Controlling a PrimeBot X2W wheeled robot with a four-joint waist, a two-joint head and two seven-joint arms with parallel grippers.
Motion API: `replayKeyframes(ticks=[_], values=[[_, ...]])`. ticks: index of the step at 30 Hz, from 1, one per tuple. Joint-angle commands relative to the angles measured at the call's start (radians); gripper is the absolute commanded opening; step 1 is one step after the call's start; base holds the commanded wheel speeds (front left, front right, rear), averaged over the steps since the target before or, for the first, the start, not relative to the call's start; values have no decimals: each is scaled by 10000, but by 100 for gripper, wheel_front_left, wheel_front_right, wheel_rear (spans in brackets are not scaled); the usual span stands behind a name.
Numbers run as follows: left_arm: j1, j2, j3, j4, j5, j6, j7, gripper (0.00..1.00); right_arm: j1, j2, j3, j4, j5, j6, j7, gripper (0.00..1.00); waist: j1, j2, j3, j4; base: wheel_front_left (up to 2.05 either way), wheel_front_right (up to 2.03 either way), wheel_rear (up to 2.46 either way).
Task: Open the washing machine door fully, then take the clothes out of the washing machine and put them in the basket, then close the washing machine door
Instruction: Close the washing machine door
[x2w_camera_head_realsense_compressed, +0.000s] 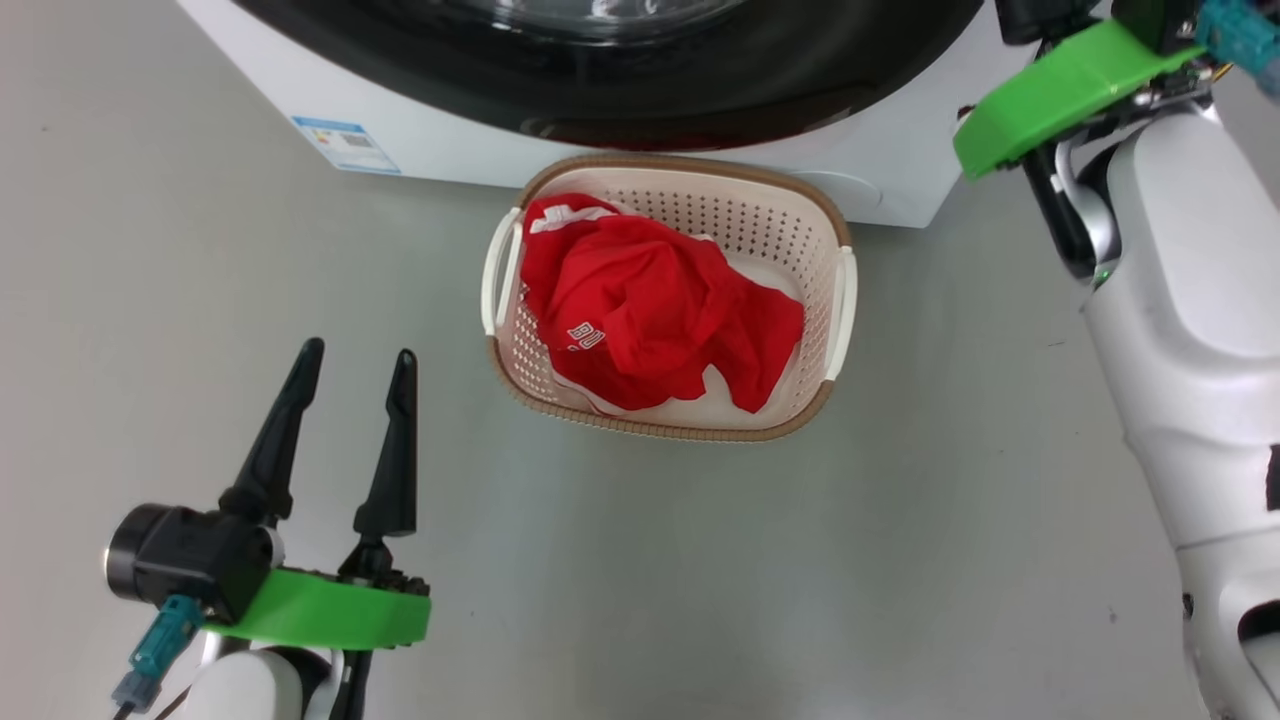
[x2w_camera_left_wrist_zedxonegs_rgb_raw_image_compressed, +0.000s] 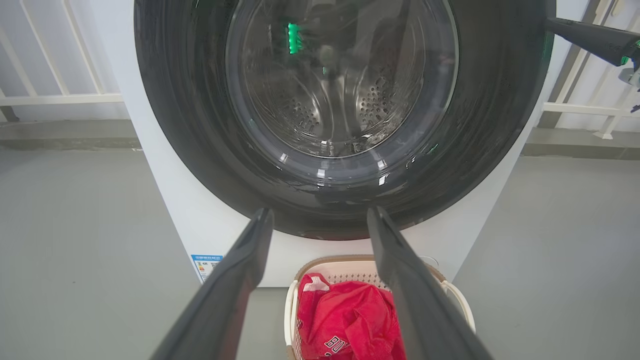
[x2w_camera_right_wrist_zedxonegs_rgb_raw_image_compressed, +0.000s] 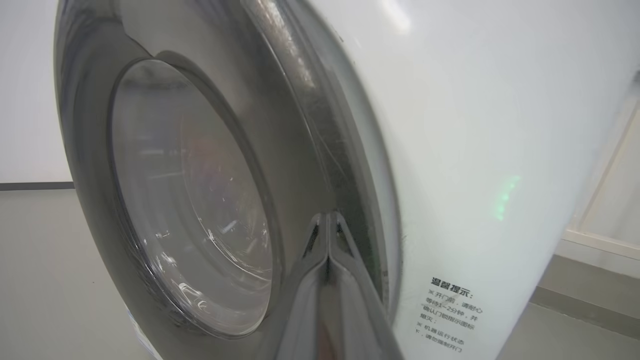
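The washing machine door (x2w_camera_left_wrist_zedxonegs_rgb_raw_image_compressed: 345, 200), black-rimmed with a clear glass bowl, lies against the white washing machine (x2w_camera_left_wrist_zedxonegs_rgb_raw_image_compressed: 165, 200); the steel drum shows through the glass. My right gripper (x2w_camera_right_wrist_zedxonegs_rgb_raw_image_compressed: 327, 217) is shut with nothing in it, its tips on the door's black rim (x2w_camera_right_wrist_zedxonegs_rgb_raw_image_compressed: 300, 150) near the right edge. Its dark fingers (x2w_camera_left_wrist_zedxonegs_rgb_raw_image_compressed: 590, 37) also reach in at the upper right of the left wrist view. The red clothes (x2w_camera_head_realsense_compressed: 650, 310) with white lettering lie heaped in the cream basket (x2w_camera_head_realsense_compressed: 740, 215) on the floor before the machine. My left gripper (x2w_camera_head_realsense_compressed: 358, 350) hangs open and empty, left of the basket.
Grey floor surrounds the basket and machine. A blue energy label (x2w_camera_head_realsense_compressed: 345, 145) sits low on the machine's front left. White railings (x2w_camera_left_wrist_zedxonegs_rgb_raw_image_compressed: 60, 95) stand behind the machine on both sides. My pale right forearm (x2w_camera_head_realsense_compressed: 1190, 330) rises along the right side.
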Motion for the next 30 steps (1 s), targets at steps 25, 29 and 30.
replayKeyframes(ticks=[25,29,30], values=[[299,354,1220,-96,5,-65,-78,100,4262,644,-516,-3157,-109,-36,-51,100,-1,0,-1831,-2398,0,0,0],[440,418,1123,43,-127,-66,-78,100,4767,652,-700,-3246,-119,-36,-51,100,-1,0,-2140,-2632,0,0,0],[473,423,1127,90,-126,-66,-78,100,4926,653,-719,-3258,-137,-36,-51,100,-1,0,-2227,-2675,0,0,0]])
